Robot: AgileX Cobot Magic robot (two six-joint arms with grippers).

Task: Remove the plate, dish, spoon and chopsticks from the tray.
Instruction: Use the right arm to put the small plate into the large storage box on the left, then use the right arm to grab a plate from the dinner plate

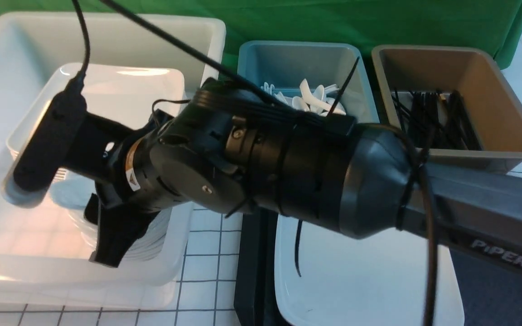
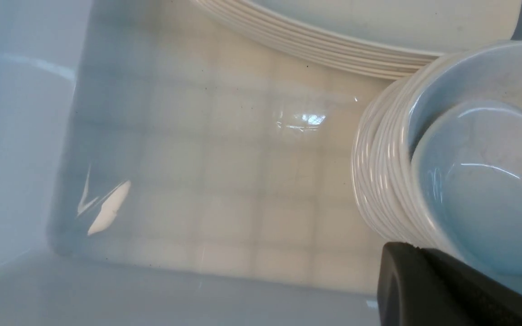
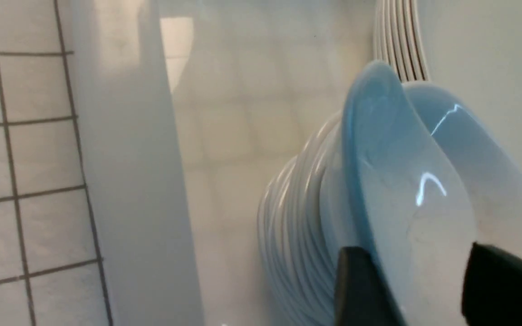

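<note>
Found left gripper (image 2: 424, 276) pinched shut over white tub (image 1: 175, 27), beside stacked dishes (image 2: 379, 181). Saw right gripper (image 3: 410, 276) spread wide astride a tilted dish (image 3: 415, 190) leaning atop that stack, not clamping it. Spotted plate (image 1: 365, 280) lying flat on black tray (image 1: 252, 267). Noted spoons (image 1: 311, 97) in blue tub (image 1: 288, 59), chopsticks (image 1: 447, 122) in brown tub (image 1: 492, 90).

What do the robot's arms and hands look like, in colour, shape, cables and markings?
The right arm is a thick black cylinder on a grey link lettered PiPER, with black cables zip-tied along it and an orange-white label. The left hand and right hand are black.
</note>
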